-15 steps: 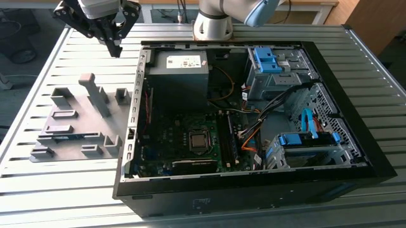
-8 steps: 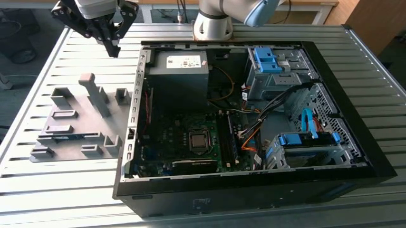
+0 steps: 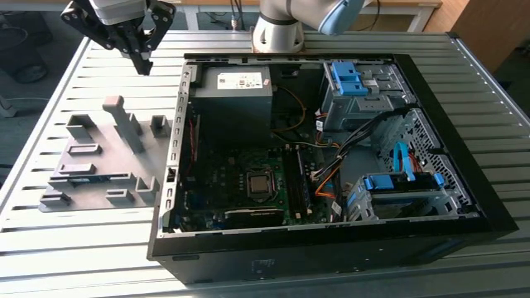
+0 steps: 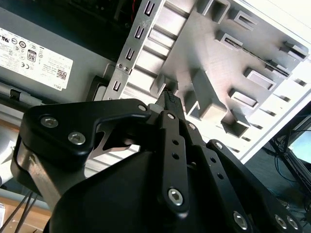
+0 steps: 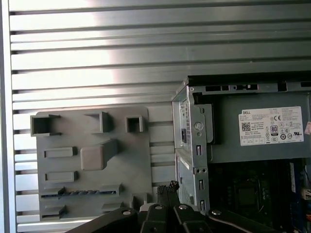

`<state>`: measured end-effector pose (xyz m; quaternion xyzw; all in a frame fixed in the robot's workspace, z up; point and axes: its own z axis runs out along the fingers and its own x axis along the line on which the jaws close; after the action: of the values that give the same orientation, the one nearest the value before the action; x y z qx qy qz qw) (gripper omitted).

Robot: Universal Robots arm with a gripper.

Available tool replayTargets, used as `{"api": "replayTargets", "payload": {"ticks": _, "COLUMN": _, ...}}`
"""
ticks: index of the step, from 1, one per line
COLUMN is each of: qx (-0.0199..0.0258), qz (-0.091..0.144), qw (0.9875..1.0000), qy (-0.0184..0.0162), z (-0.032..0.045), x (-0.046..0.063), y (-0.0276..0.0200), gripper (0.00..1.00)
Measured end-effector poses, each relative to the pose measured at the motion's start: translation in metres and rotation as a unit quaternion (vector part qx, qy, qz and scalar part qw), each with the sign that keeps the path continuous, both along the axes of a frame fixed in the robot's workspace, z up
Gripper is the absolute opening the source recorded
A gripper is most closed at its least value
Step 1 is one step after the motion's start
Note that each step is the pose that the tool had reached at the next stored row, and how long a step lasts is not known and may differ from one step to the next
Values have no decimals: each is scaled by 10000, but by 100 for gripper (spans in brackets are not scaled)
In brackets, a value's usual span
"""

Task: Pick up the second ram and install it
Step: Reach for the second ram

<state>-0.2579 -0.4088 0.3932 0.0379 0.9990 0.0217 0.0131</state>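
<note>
Well, my gripper (image 3: 145, 67) hangs empty, fingers seemingly clenched, well apart from the ram (image 3: 87, 179); descending like that, I'd jab its edge or clip a post on the fixture (image 3: 114, 166).

Computer case (image 3: 331, 254) lies beside grey fixture plate (image 3: 112, 164) on slatted table (image 3: 91, 248).

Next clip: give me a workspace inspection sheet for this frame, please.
Surface: slatted metal table.
Job's things: blue memory stick lying in the grey fixture plate, not yet picked up.
Clutter: nothing seen.
Grippers: gripper shut, empty, above the table by the fixture plate.
Cables: orange cables and blue cable inside the open computer case.
Surroundings: wooden furniture beyond the table.
</note>
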Motion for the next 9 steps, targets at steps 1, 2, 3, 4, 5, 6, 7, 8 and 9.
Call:
{"api": "replayTargets", "payload": {"ticks": 1, "qx": 0, "qz": 0, "qw": 10000, "qy": 0, "z": 0, "x": -11, "y": 0, "gripper": 11}}
{"api": "replayTargets", "payload": {"ticks": 2, "qx": 0, "qz": 0, "qw": 10000, "qy": 0, "z": 0, "x": -21, "y": 0, "gripper": 11}}
{"api": "replayTargets", "payload": {"ticks": 3, "qx": 0, "qz": 0, "qw": 10000, "qy": 0, "z": 0, "x": -30, "y": 0, "gripper": 11}}
{"api": "replayTargets", "payload": {"ticks": 4, "qx": 0, "qz": 0, "qw": 10000, "qy": 0, "z": 0, "x": -40, "y": 0, "gripper": 11}}
{"api": "replayTargets", "payload": {"ticks": 5, "qx": 0, "qz": 0, "qw": 10000, "qy": 0, "z": 0, "x": -50, "y": 0, "gripper": 11}}
{"api": "replayTargets", "payload": {"ticks": 6, "qx": 0, "qz": 0, "qw": 10000, "qy": 0, "z": 0, "x": -61, "y": 0, "gripper": 11}}
{"api": "replayTargets", "payload": {"ticks": 7, "qx": 0, "qz": 0, "qw": 10000, "qy": 0, "z": 0, "x": -71, "y": 0, "gripper": 11}}
{"api": "replayTargets", "payload": {"ticks": 8, "qx": 0, "qz": 0, "qw": 10000, "qy": 0, "z": 0, "x": -81, "y": 0, "gripper": 11}}
{"api": "replayTargets", "payload": {"ticks": 9, "qx": 0, "qz": 0, "qw": 10000, "qy": 0, "z": 0, "x": -91, "y": 0, "gripper": 11}}
